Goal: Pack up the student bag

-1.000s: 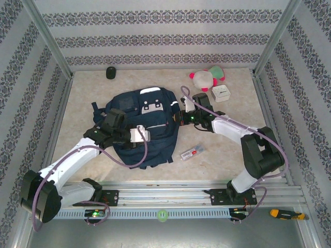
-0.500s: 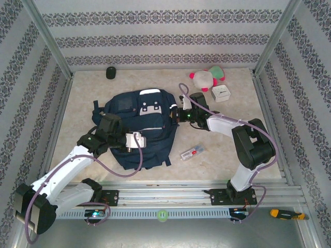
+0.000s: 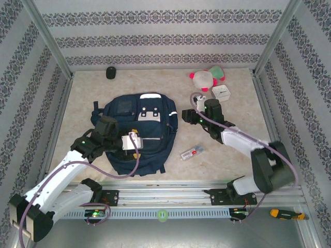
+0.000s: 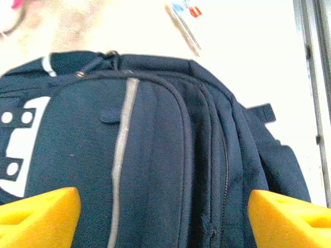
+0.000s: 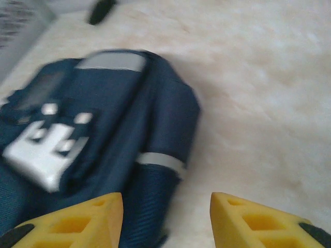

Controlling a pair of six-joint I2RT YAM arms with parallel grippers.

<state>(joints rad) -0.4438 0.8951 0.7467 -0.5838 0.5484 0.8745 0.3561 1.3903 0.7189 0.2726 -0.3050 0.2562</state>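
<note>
So here's what we're seeing: the student bag [image 3: 142, 129] is lying flat, front pockets up, about mid-table [image 3: 238, 170] and a bit left of centre, with its top end pointing at the back wall. The left gripper [image 3: 135, 139] sits right over the lower front of the bag. In the left wrist view its yellow fingers [image 4: 39, 209] are spread really wide, with the navy fabric and a zipper line between them, and they're not pinching anything as far as we can tell.

The right gripper [image 3: 185, 115] is just off the bag's right edge, near the top corner. Its jaws are apart too, less wide than the left, with nothing between them (the right wrist view is blurry, but we can make out one finger over the bag's side and the other over bare table).

Other stuff around:
- a pink, green and white plush toy [image 3: 207, 77] at the back right, with a small white box [image 3: 221, 93] just beside it
- a little black object [image 3: 110, 72] at the back left
- a small clear packet [image 3: 191, 153] to the right of the bag
- a green ring [image 3: 163, 215] and an orange-handled screwdriver [image 3: 286, 213] down on the near rail
</note>
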